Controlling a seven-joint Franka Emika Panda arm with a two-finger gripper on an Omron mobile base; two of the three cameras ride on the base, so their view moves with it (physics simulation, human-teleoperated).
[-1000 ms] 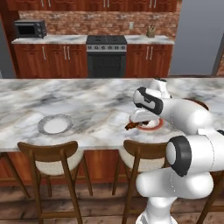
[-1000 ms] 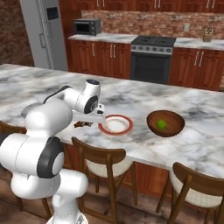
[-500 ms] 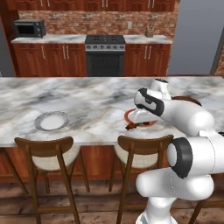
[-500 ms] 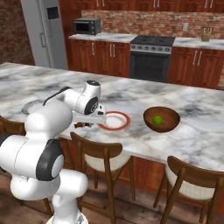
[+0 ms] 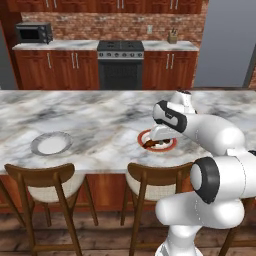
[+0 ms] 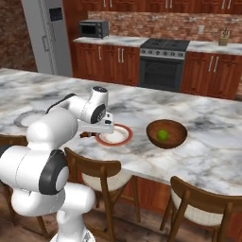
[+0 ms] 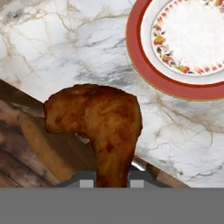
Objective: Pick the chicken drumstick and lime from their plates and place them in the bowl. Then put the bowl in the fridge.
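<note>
The gripper (image 7: 113,181) is clamping the chicken drumstick (image 7: 98,124) by its thin end, holding it above the worktop (image 7: 65,48) edge just beside the orange-red-rimmed plate (image 7: 144,65), while the lime (image 6: 162,134) is lying in the bowl (image 6: 166,133).

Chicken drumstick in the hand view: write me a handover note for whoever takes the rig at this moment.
Gripper: shut on the chicken drumstick, lifted clear of the orange-red rimmed plate, which now sits bare on the counter.
Lime: already in the bowl, to the right of that plate in the right base view.
Grey-rimmed plate: bare, further left on the counter.
Fridge: at the back left in the right base view, doors closed.
Done: lime in bowl, drumstick picked.
Left: drop drumstick into bowl, carry bowl to fridge.
</note>
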